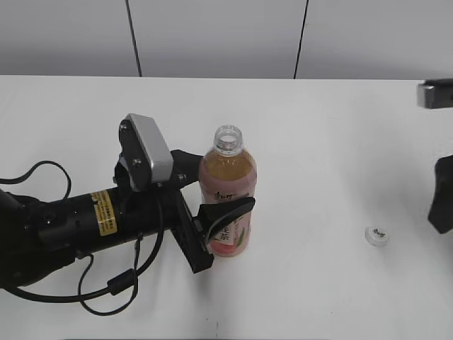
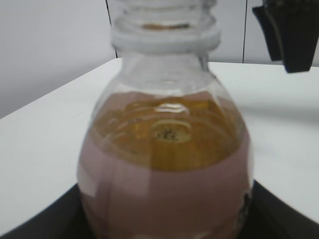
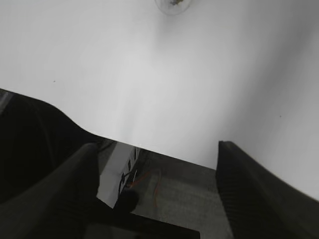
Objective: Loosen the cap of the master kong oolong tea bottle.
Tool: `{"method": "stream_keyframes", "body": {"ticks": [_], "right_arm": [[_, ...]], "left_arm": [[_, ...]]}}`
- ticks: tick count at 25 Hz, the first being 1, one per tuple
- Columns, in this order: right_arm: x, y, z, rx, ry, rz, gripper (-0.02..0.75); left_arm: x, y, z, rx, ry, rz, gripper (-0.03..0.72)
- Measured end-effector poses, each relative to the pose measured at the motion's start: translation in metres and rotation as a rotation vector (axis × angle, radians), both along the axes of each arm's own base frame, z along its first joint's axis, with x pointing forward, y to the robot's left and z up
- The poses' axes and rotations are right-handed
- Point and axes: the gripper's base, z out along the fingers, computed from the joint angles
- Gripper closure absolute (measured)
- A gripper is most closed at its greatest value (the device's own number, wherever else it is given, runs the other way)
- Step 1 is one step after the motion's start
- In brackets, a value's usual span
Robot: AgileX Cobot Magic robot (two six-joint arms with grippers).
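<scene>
Exterior view: left gripper (image 1: 225, 225) clamps bottle (image 1: 228, 185) mid-frame, steadying it; cap (image 1: 376, 234) lies off, lower right; right gripper (image 3: 157, 191) empty, jaws apart.

The exterior view looks down at a slant across the worktop (image 1: 318, 142). The left wrist view faces the bottle (image 2: 164, 164) at close range. The right wrist view looks down on the worktop; all views share it.

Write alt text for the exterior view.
An open tea bottle stands on a white table, gripped around its label by the left gripper. Its white cap lies on the table to the right, near the right arm.
</scene>
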Motion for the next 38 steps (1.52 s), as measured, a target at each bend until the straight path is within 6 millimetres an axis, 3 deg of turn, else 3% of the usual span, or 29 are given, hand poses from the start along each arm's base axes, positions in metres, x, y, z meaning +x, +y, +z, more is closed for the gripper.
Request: {"method": "stream_keyframes", "body": {"ticks": [7,10,13,20,27,32,38], "right_arm": [[-0.081,-0.010,0.072,0.039,-0.314,0.002,0.188],[-0.117,-0.015,0.086,0.051,-0.432,-0.003,0.188],[-0.152,-0.019,0.083,0.069,-0.506,-0.031,0.188],[-0.202,-0.025,0.043,0.079,-0.570,-0.034,0.188],[-0.241,-0.031,0.049,0.121,-0.842,-0.036,0.188],[-0.257,-0.033,0.051,0.136,-0.943,-0.036,0.188],[-0.259,-0.034,0.050,0.137,-0.952,-0.036,0.188]], "left_arm": [[0.000,0.000,0.000,-0.003,0.000,0.002,0.252],[0.000,0.000,0.000,-0.004,0.000,0.004,0.238],[0.001,0.000,0.000,-0.008,-0.002,0.015,0.189],[0.002,0.001,0.001,-0.012,-0.001,0.027,0.144],[0.002,0.001,0.001,-0.024,0.022,0.031,0.109],[0.002,0.001,0.001,-0.041,0.056,0.037,0.095],[0.002,0.001,0.001,-0.050,0.072,0.043,0.095]]}}
